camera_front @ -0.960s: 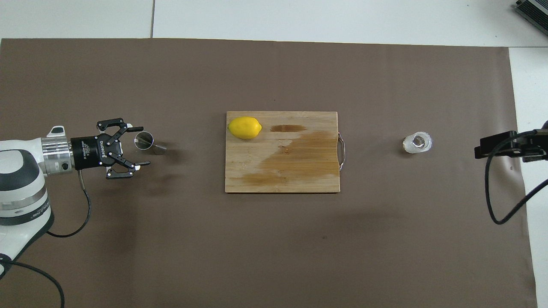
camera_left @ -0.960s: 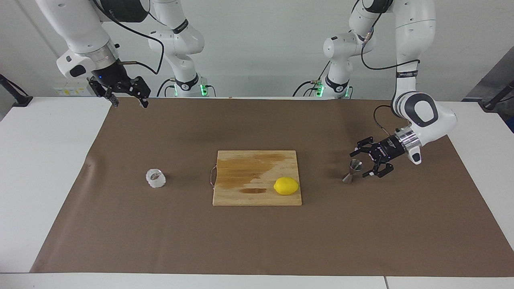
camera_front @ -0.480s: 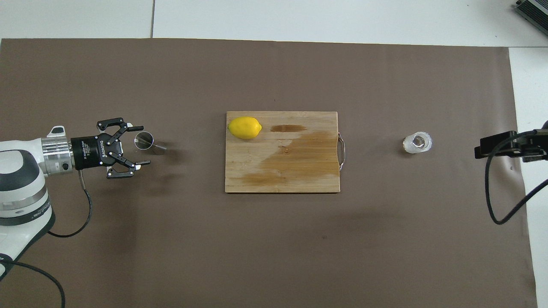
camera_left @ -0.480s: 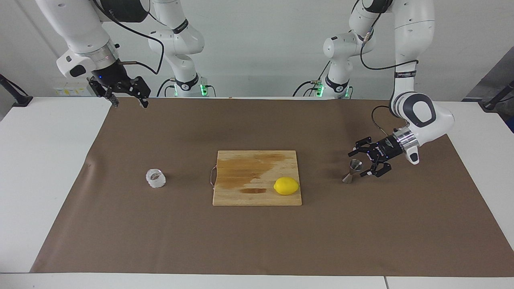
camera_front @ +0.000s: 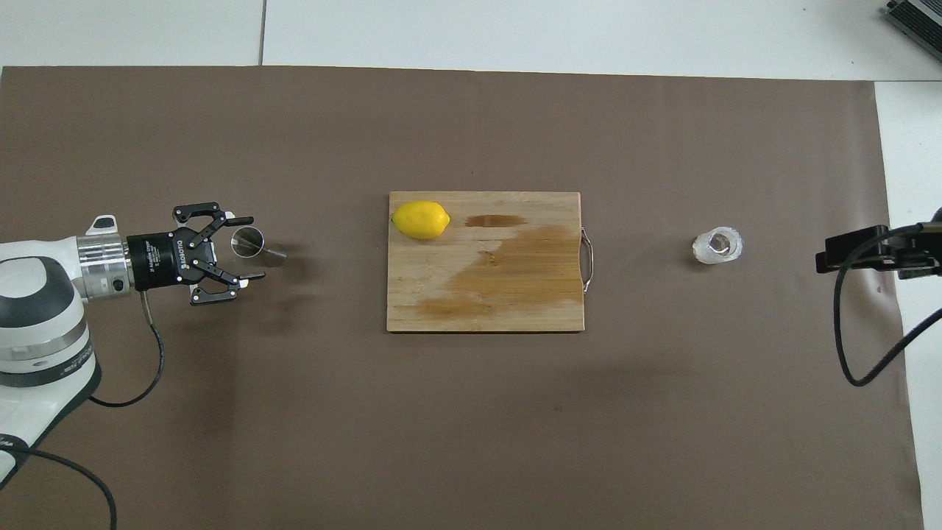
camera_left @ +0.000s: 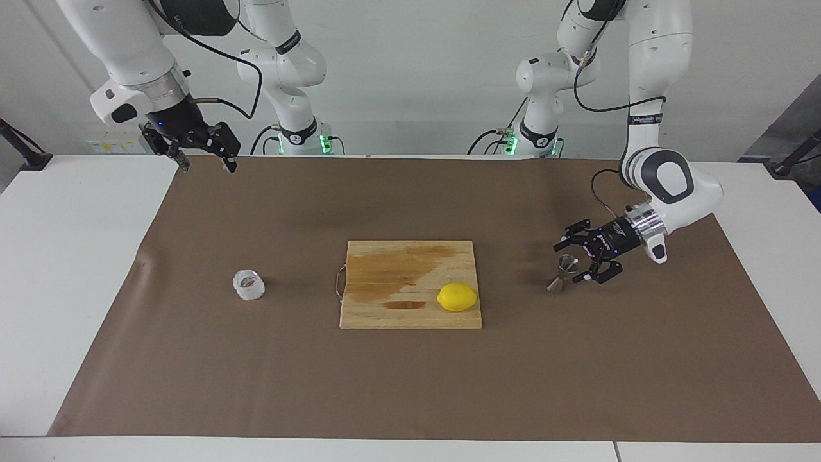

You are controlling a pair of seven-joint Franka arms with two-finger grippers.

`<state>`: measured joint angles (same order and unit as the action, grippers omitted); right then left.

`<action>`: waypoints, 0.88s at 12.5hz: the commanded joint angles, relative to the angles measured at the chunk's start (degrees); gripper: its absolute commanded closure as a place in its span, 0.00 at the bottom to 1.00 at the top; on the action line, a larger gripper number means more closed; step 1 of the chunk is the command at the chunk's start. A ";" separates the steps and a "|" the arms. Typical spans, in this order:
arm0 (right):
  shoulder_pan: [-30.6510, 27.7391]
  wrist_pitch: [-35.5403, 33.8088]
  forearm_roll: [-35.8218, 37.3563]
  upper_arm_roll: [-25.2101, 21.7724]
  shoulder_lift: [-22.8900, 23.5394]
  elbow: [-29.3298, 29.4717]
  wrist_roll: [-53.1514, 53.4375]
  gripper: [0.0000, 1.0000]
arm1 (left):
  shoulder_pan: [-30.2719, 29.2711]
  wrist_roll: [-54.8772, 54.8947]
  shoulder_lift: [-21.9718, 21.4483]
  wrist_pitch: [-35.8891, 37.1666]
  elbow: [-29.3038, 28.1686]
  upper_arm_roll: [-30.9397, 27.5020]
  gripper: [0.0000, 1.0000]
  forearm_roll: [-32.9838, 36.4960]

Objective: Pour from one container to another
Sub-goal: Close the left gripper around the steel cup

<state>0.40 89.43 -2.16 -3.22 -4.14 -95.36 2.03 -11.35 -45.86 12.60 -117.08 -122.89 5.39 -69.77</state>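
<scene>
Grasp step: the jigger (camera_left: 563, 272) is straddled by the left gripper's (camera_left: 573, 263) spread jaws; closure is required next. The right gripper (camera_left: 206, 164) waits, jaws spread, well apart from the glass cup (camera_left: 248, 285).

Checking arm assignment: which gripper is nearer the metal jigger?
Left. The left gripper is level with the jigger, jaws open around it. The right gripper waits raised at the right arm's end.

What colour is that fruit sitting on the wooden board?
The lemon is plain bright yellow; the overhead view shows it best.
</scene>
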 commanded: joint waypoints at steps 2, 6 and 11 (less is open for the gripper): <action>-0.40 -0.48 0.31 0.32 -0.78 -0.62 0.78 0.00 | 0.72 1.12 -1.52 -1.22 -1.91 -0.56 0.12 -1.51; -0.40 -0.48 0.31 0.32 -0.78 -0.71 0.70 0.00 | 0.72 1.21 -1.52 -1.31 -1.91 -0.56 0.12 -1.51; -0.40 -0.48 0.31 0.32 -0.69 -0.71 0.78 0.00 | 0.45 1.91 -1.52 -1.05 -1.82 -0.56 1.00 -1.51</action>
<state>0.40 89.43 -2.16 -3.22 -4.14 -95.36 2.03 -11.36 -45.61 12.60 -117.31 -122.90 5.23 -69.89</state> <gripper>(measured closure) 0.000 0.471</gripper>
